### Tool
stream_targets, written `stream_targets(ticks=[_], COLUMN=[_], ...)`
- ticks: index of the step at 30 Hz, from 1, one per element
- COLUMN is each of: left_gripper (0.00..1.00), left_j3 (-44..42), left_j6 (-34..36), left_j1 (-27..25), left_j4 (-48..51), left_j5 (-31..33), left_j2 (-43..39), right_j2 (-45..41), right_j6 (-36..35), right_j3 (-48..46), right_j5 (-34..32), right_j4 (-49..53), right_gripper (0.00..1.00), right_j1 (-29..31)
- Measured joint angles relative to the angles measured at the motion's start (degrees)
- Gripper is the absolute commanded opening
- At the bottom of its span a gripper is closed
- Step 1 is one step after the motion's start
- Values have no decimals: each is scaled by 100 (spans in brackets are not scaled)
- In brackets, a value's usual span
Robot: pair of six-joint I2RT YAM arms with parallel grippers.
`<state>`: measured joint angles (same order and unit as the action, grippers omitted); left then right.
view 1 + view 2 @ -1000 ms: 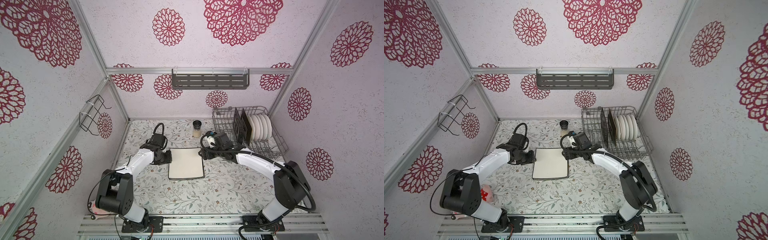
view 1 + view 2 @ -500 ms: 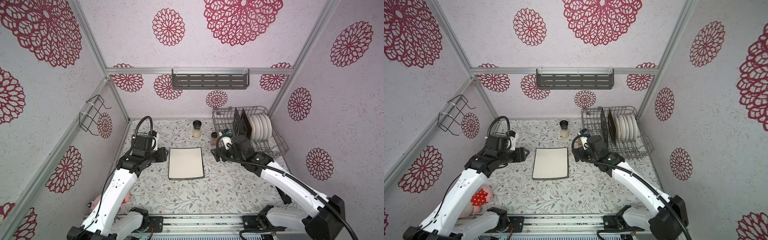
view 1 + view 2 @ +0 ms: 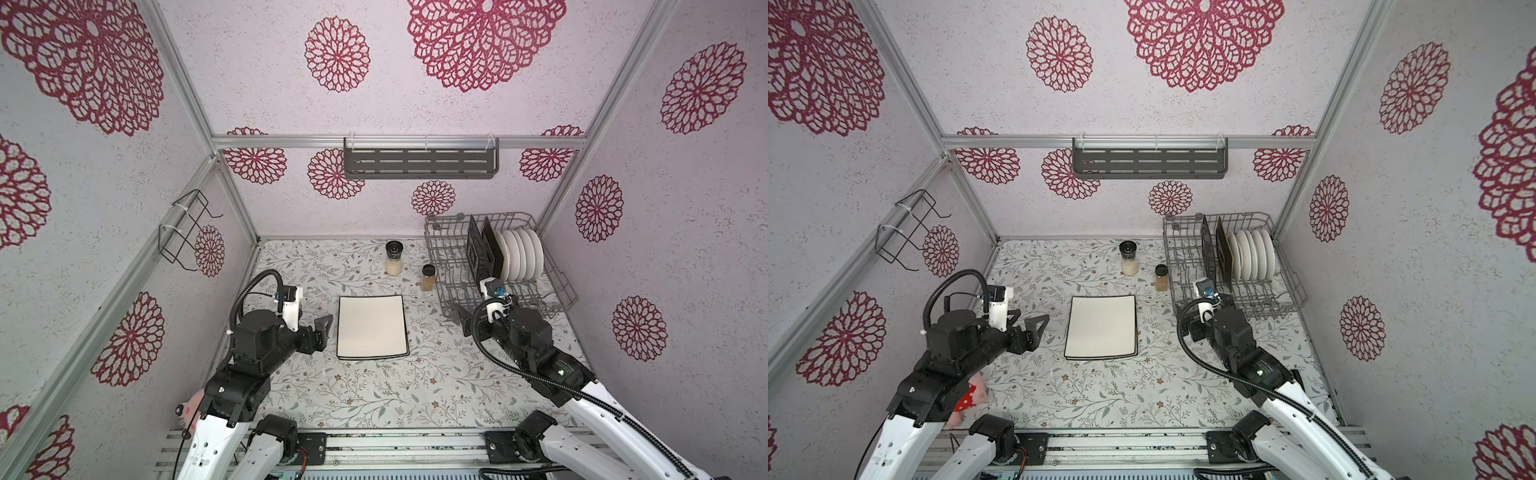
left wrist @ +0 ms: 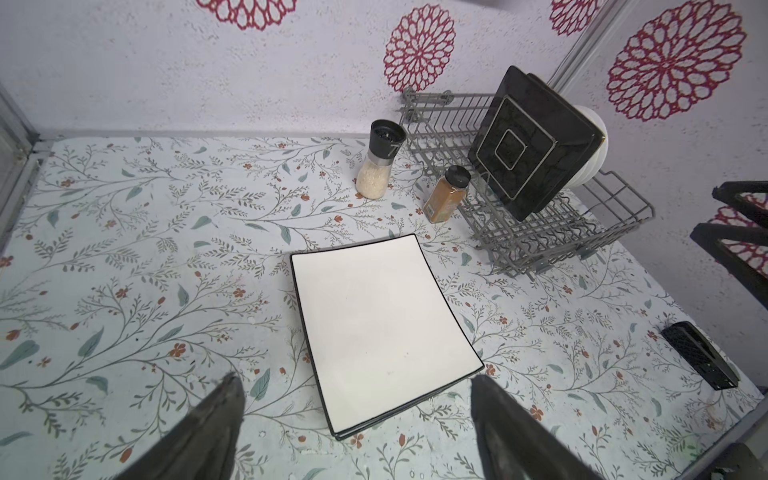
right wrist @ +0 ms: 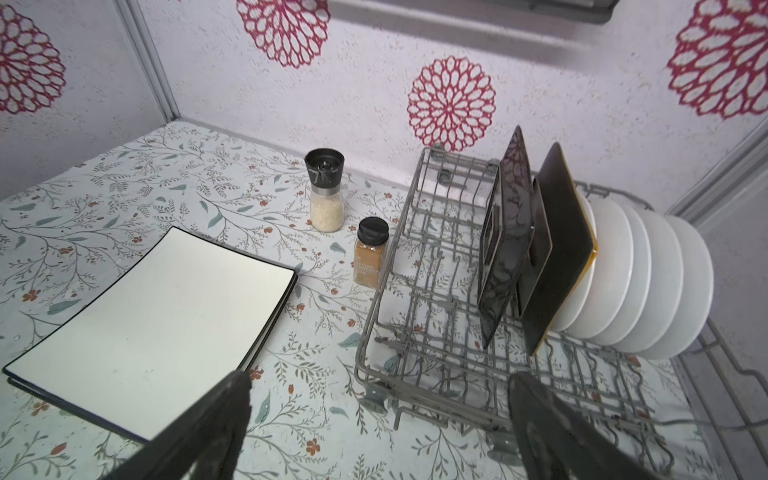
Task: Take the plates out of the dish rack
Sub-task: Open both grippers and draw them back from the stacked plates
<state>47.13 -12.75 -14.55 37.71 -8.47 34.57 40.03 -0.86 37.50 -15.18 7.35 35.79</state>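
progress looks partial, read from left to right across both top views. furthest left, the left gripper (image 3: pixel 323 330) hovers just beside the left edge of the unloaded pile, its dark jaws spread wide with nothing between them. next comes that pile: cream rounded-square plates with thin dark rims (image 3: pixel 371 326), lying flat on the floral tabletop (image 3: pixel 332 399). the doubled edge in the left wrist view suggests two plates stacked squarely. beyond them, nearer the back wall, stand a clear grinder of white grains with a black top (image 3: pixel 393 259) and a small amber spice jar with a black lid (image 3: pixel 427 277), the jar just beside the rack; neither belongs to the job. the right gripper (image 3: pixel 466 321) hangs at the rack's near-left corner, jaws likewise released and empty, apart from any plate. the large grey wire dish rack (image 3: pixel 451 266) sits at the back right, its left rows of tines bare. standing on edge in it are two black square plates (image 3: pixel 478 253), then a tight row of several round white plates (image 3: pixel 521 259) close against them on the right. so the cream ones seem done, while the black pair and the whole white row are left to unload. the nearer black plate looks the likely next pick for the right arm.
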Motion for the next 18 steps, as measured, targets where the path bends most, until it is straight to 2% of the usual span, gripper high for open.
stream_targets(ticks=[4, 10, 18], left_gripper=[91, 93, 96], left_j3=[-358, -743, -817], left_j6=[116, 116, 120], left_j1=[0, 0, 0], left_j4=[-227, -428, -664], left_j5=[-28, -214, -223], left_j2=[-372, -756, -1005], right_j2=[-345, -323, 229], right_j6=[-332, -667, -772], right_j3=[-564, -1060, -1665], right_j5=[190, 474, 1840], right_j4=[-378, -1121, -2186], right_gripper=[99, 99, 98], right_j1=[-186, -625, -1954])
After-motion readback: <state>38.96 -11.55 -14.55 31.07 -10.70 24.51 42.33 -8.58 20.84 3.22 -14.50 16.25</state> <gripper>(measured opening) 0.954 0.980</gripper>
